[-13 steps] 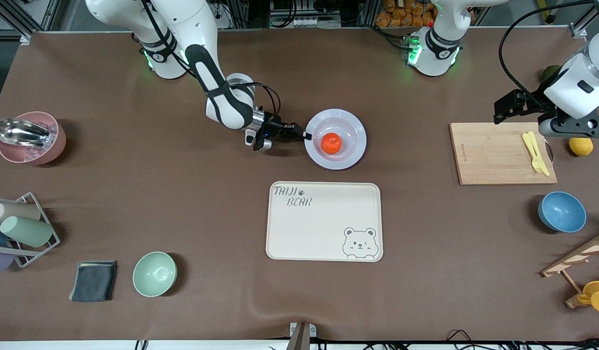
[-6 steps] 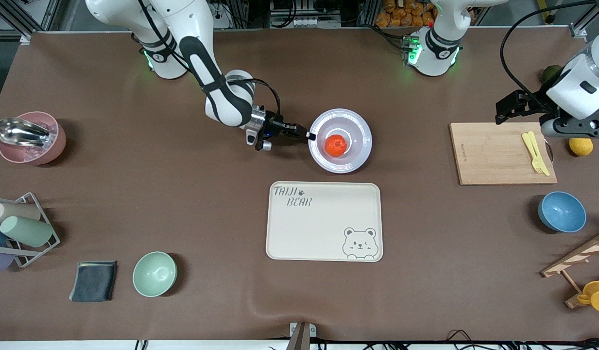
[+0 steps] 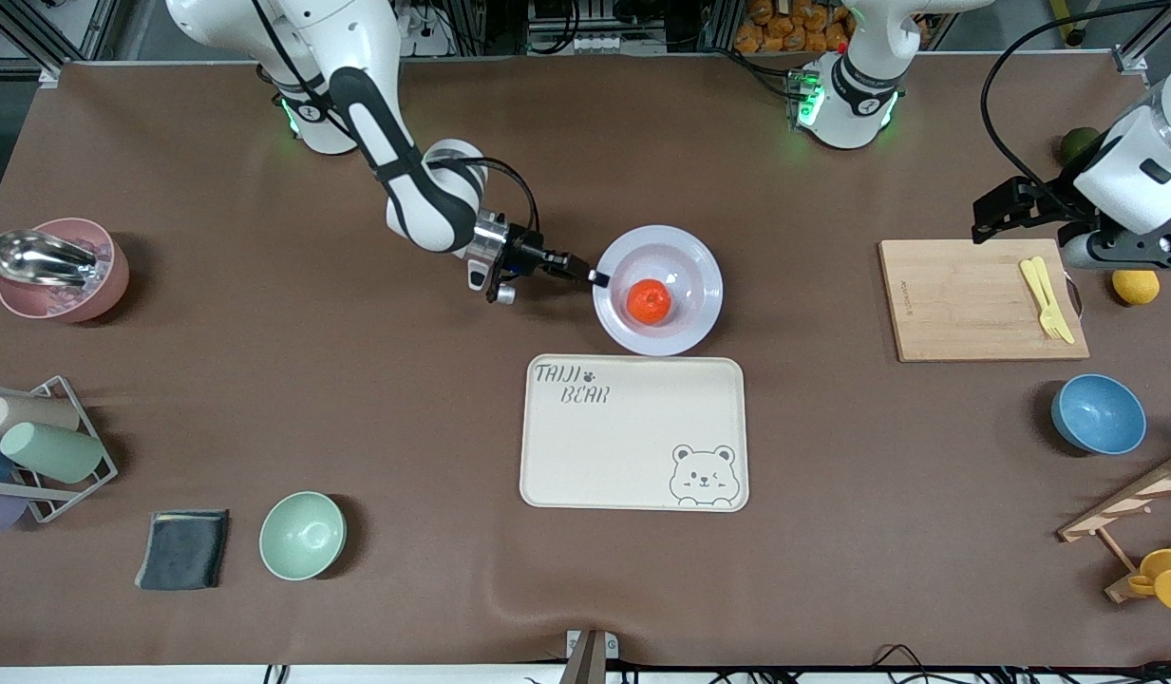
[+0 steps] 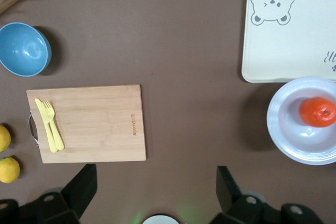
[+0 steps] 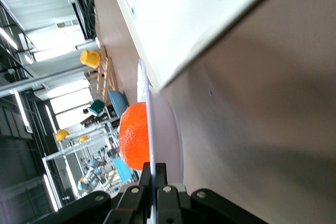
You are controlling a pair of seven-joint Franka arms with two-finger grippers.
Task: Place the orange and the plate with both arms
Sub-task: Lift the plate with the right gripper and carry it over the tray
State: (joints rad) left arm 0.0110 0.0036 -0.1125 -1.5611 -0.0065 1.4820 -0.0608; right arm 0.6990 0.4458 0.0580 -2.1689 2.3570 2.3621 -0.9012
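Both plate (image 3: 689, 323) and orange (image 3: 649, 301) now sit nearer the front camera than a second ago, the plate's rim just overlapping the edge of the cream bear-print tray (image 3: 632, 446). The right gripper (image 3: 594, 276) has its fingers pinched tight on the smooth, pale, round plate's rim; the dimpled orange rests in its shallow well. The left gripper (image 4: 152, 192) waits with fingers spread wide over the tabletop (image 3: 357, 399), near the bamboo cutting board (image 3: 965, 304).
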